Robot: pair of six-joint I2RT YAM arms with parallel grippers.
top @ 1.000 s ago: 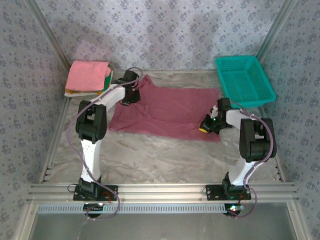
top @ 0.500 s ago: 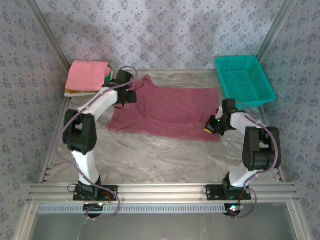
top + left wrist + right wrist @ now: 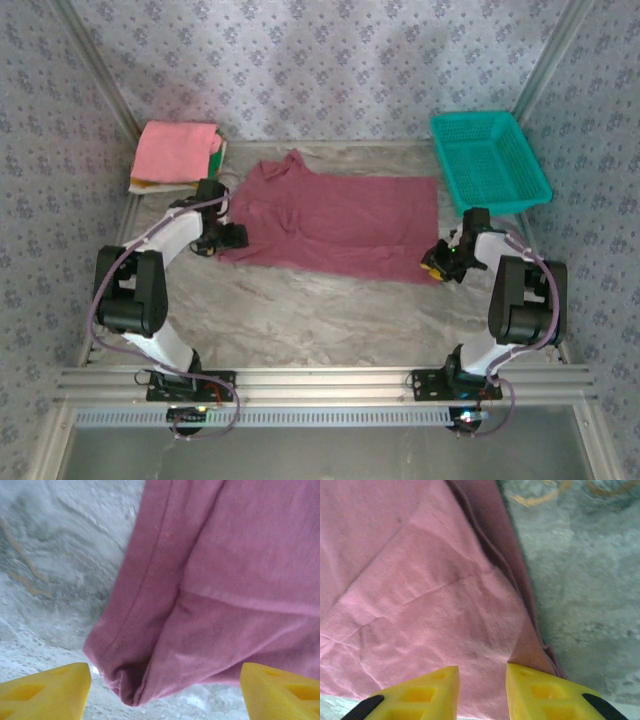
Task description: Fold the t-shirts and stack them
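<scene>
Hovering my left jaws at the lower left corner of the maroon t-shirt (image 3: 330, 222), I am holding them spread wide, with nothing gripped. In the left wrist view the yellow fingertips (image 3: 45, 692) are sitting at the two bottom corners of the frame. The shirt's (image 3: 225, 580) bunched, hemmed corner is lying between them, low in the picture. The grey marbled tabletop (image 3: 50, 555) is showing at the upper left.

From above, the shirt is lying spread across the middle of the tabletop (image 3: 330, 310). It is mostly flat, with some rumpling toward its upper left. My left arm (image 3: 170, 232) is reaching in from the left side of the frame, and my right arm (image 3: 510, 290) is bending in from the right. My right jaws are sitting at the shirt's lower right corner.

In the right wrist view the fingertips (image 3: 427, 692) are standing only a little apart at the bottom edge. Flat pink-maroon cloth (image 3: 420, 580) is lying in the narrow gap and above it. I cannot tell whether they are touching the fabric. The shirt's hemmed edge is running down the middle right of that frame, with bare tabletop (image 3: 590, 580) beyond it.

At the upper left of the overhead frame a stack of folded shirts is resting. A pink t-shirt (image 3: 178, 148) is lying on top, a yellow-green t-shirt (image 3: 215, 152) is peeking out at the right edge, and a white t-shirt (image 3: 145, 187) is showing at the bottom. A teal mesh basket (image 3: 490, 160) is sitting at the upper right, well apart from the stack.
</scene>
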